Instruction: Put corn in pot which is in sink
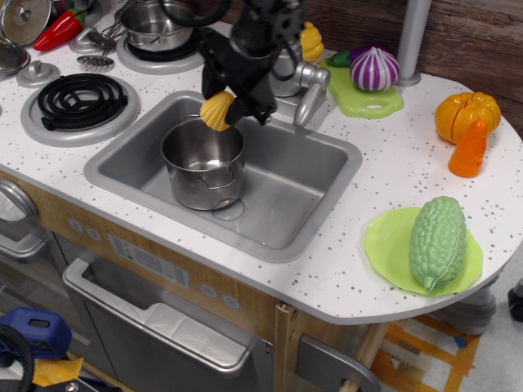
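Counter (384, 212), white and speckled, fills most of your view, with the grey sink (294, 184) sunk into its middle. Your arm (265, 24) comes down from the top edge over the sink's back rim, just in front of the tap (302, 82). Inside the basin, toward its left end, the pot (203, 162) stands upright and looks empty. At the right front you have a bumpy green gourd (438, 241) lying on a lime plate (384, 249), and further back an orange pumpkin (466, 114) touching a carrot (469, 151). A purple onion (374, 69) sits on the green board (368, 102) behind the sink, beside a yellow pepper (310, 41). To the left lies a black coil burner (78, 102), with a steel pan (157, 24) on the burner behind it. Your gripper (233, 94) hangs above the pot's back rim, its jaws pinching the corn (216, 110); the dark fingers blur together, so the exact contact is hard to make out. The corn is in the air, clear of the pot.
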Robot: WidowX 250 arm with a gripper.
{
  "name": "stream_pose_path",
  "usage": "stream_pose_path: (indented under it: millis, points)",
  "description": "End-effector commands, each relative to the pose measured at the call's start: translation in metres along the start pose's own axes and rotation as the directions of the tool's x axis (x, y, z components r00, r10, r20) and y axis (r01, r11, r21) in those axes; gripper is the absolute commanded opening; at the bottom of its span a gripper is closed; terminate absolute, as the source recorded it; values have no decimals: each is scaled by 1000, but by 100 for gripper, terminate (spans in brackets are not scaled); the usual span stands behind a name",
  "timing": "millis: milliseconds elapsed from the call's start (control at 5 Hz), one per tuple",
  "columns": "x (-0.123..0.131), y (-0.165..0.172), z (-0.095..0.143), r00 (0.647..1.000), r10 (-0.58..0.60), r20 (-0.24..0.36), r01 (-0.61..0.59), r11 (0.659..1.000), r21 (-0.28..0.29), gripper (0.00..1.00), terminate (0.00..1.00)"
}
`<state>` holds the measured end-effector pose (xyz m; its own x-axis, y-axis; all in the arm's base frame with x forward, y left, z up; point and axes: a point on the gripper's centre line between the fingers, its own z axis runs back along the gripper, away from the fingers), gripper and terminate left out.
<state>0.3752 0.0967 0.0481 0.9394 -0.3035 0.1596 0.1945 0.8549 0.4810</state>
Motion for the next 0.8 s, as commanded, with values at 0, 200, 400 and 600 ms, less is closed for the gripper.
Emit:
stream_pose_path:
  millis: [0,200,400,600]
  points:
    - [-13,34,-6,997,4,78,-4,1000,4,0,0]
    - [-16,37,-11,995,-37,88,37,999,7,100,0]
    - [-16,37,-11,995,-37,88,37,999,7,100,0]
    - [-16,37,-11,995,-37,88,37,999,7,100,100]
